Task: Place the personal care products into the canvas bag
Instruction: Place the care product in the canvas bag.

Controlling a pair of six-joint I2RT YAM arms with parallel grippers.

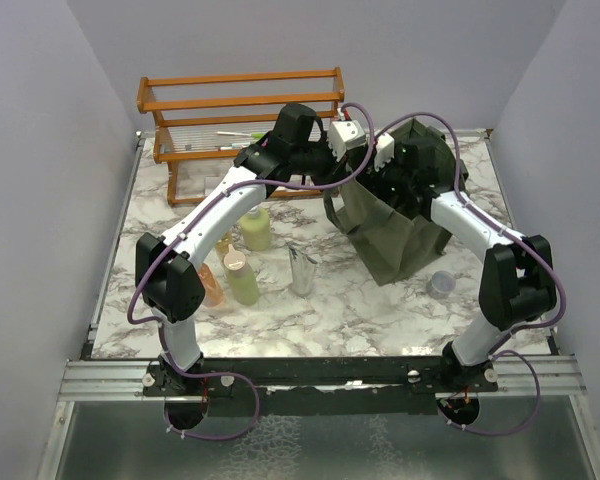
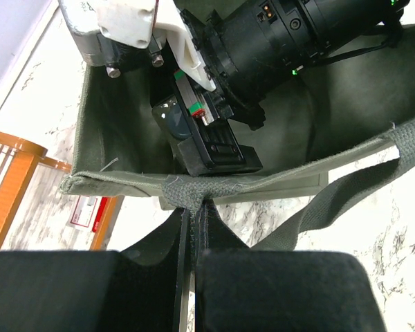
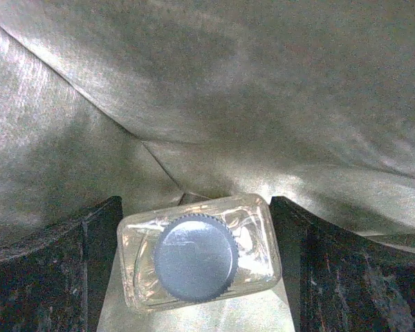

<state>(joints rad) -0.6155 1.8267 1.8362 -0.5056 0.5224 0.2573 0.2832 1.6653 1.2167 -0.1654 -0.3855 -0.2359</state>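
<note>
Jaws of the left gripper (image 2: pixel 192 221) are shut tight on the rim of the bag (image 2: pixel 111 131), right where a strap (image 2: pixel 346 187) is sewn on. I think it holds the floppy side up so the mouth stays wide for the other arm. The right gripper (image 3: pixel 196 207) is deep inside the bag, pointing more sideways than down. A clear bottle (image 3: pixel 197 257) with a dark cap sits between its wide jaws, low in the bag, with green cloth all around it. Both jaws look close against the bottle's sides, but I cannot tell if they pinch it or only stand beside it. From above, the bag is at about 2 o'clock from the middle of the table (image 1: pixel 380 310). More things wait at about 8 o'clock: a green bottle (image 1: pixel 257 228), an orange bottle (image 1: pixel 212 288) and a shiny tube (image 1: pixel 302 270), all near each other and well apart from the bag. A small round jar (image 1: pixel 442 283) is at 4 o'clock. An orange rack (image 1: pixel 240 100) stands at 11 o'clock by the back wall. The table top is white stone with grey swirls, smooth and flat. Plain pale walls (image 1: pixel 50 150) close it in on three sides.
</note>
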